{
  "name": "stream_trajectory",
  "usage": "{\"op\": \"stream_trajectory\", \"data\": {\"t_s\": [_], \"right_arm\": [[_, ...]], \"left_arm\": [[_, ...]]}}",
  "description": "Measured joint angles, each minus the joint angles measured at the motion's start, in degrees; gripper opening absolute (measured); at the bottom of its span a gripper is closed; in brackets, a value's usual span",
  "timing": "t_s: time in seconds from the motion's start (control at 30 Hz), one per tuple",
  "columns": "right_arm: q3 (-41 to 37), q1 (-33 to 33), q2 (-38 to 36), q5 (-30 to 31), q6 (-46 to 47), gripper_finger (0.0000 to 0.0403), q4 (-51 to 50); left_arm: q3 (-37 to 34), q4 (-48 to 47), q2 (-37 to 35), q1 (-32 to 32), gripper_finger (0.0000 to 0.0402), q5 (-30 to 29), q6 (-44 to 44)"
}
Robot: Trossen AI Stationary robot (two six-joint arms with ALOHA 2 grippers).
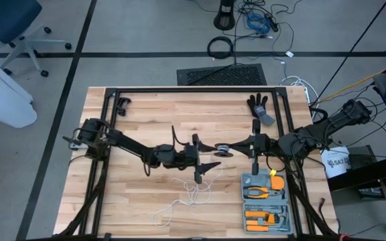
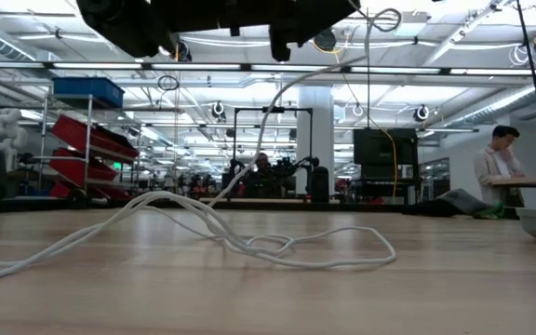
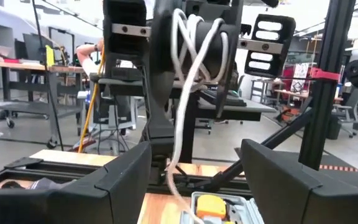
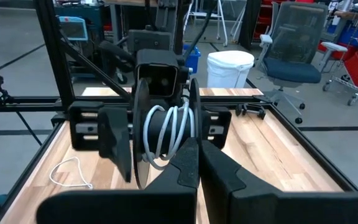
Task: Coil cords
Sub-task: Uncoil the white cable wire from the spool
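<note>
Right gripper (image 1: 246,148) clamping shut on reel (image 1: 225,149), holding it mid-table above board, disc faces upright. Left gripper (image 1: 204,157) standing released, fingers spread, just beside reel on opposite side, nearer to loose cord. Cord (image 1: 183,197) wrapping reel core in several turns, then trailing down onto table, slack lying below left gripper toward front edge, long axis running diagonally.

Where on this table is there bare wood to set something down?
Bare wood lies behind the arms, between the black clip and the glove, and at the front left beside the loose cord. The front right is crowded by the tool case.
</note>
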Motion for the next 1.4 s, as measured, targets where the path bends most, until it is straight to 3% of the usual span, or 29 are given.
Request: {"op": "stream_trajectory", "data": {"t_s": [0.13,0.77,1.27,1.4], "right_arm": [[0.0,0.04,0.0,-0.02,0.12,0.0,-0.03],[0.0,0.34,0.0,-1.64,1.67,0.0,-0.72],[0.0,1.6,-0.02,-1.24,1.77,0.0,-1.25],[0.0,1.55,-0.02,-1.22,1.75,0.0,-1.22]], "left_arm": [[0.76,-0.12,0.34,-0.02,0.0228,0.01,0.04],[-0.17,-5.25,-0.63,0.15,0.0037,2.0,-0.39],[-0.17,-16.52,-7.09,0.26,0.0025,7.59,-1.93],[-0.17,-22.04,-9.39,0.27,0.0041,9.31,-2.02]]}}
